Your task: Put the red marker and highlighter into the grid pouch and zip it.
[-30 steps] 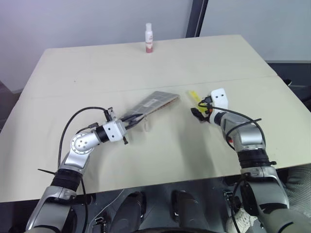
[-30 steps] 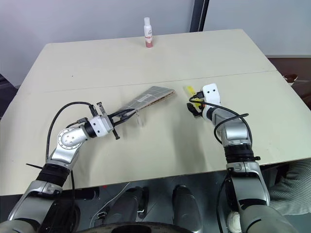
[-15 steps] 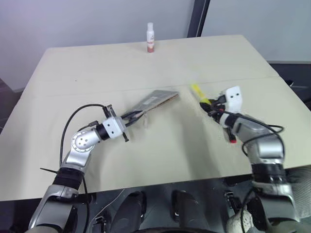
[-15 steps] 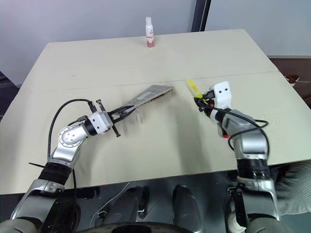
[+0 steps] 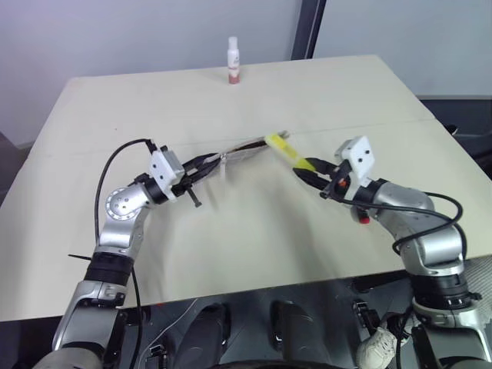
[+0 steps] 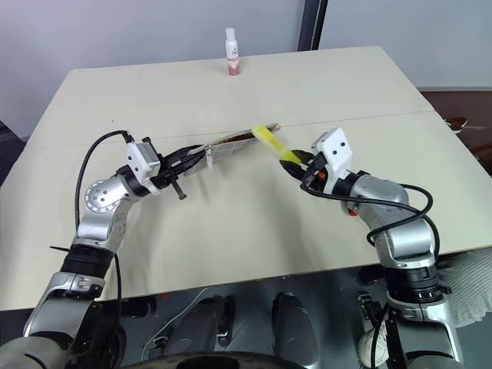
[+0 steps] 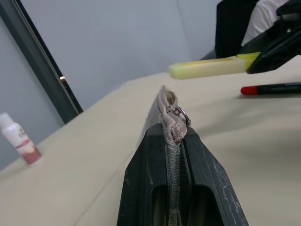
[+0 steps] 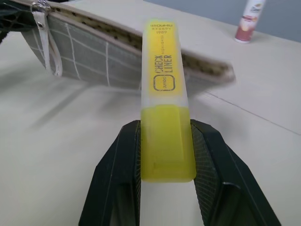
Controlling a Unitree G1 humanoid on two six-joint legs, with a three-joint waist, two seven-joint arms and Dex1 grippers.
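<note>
Left claw (image 5: 206,163) is pinched tight on one end of the flat grey fabric grid pouch w/ white lines (image 6: 231,144), holding it lifted off the beige desk (image 5: 231,254), zip edge up; its metal pull ring (image 7: 180,113) sits just past the fingertips in the left wrist view. Pouch's long axis runs from that claw twd the middle, far end drooping near the desk seam. Mouth looks at least partly open along the top edge in the right wrist view. Next over, the short chunky yellow highlighter (image 8: 162,94) is clamped by its cap end in the right claw (image 6: 297,167), fingers narrow around the barrel, rear end pointing at the pouch's far end and just at or over its top edge; can't tell if touching. Highlighter axis crosses the pouch edge at an angle, so insertion prob needs the rear end lined up w/ the opening. Slim red marker w/ black body (image 7: 270,88) lies on the desk below the right arm, apart from the pouch, right arm nearer. Small white bottle w/ reddish base (image 5: 232,60) stands at the far edge.
</note>
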